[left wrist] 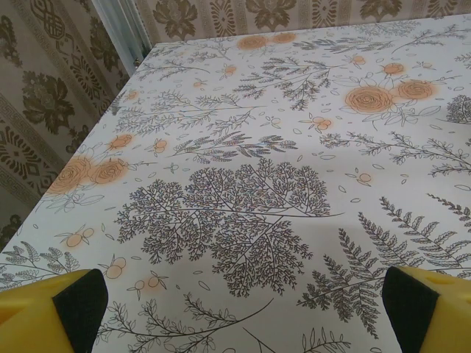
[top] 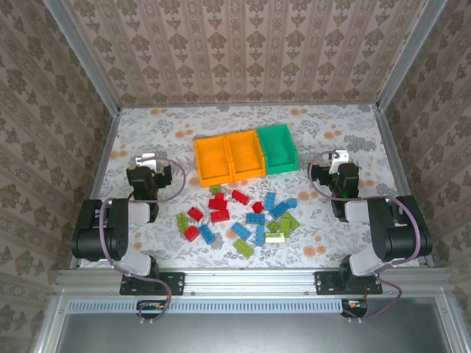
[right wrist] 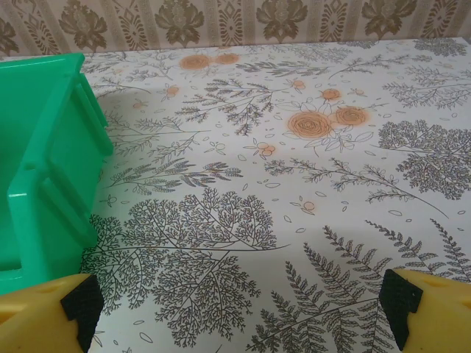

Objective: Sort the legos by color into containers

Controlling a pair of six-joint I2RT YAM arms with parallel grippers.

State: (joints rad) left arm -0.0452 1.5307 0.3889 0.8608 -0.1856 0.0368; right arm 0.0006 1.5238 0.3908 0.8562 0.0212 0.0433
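Several red, blue and lime green legos [top: 243, 217] lie scattered on the table's near middle. Just behind them stand the containers in a row: two orange bins [top: 212, 162] [top: 244, 154] and a green bin [top: 277, 148], all empty as far as I can see. My left gripper [top: 147, 162] [left wrist: 243, 316] rests left of the pile, open over bare patterned tabletop, with yellow fingertips [left wrist: 81, 305] at the frame's lower corners. My right gripper [top: 337, 160] [right wrist: 239, 316] sits right of the green bin [right wrist: 44, 162], open and holding nothing.
The floral table cover [top: 331, 243] runs to patterned walls at the back and both sides, with metal posts [top: 81, 59] at the corners. Both arms are folded back near their bases [top: 140, 272] at the front rail.
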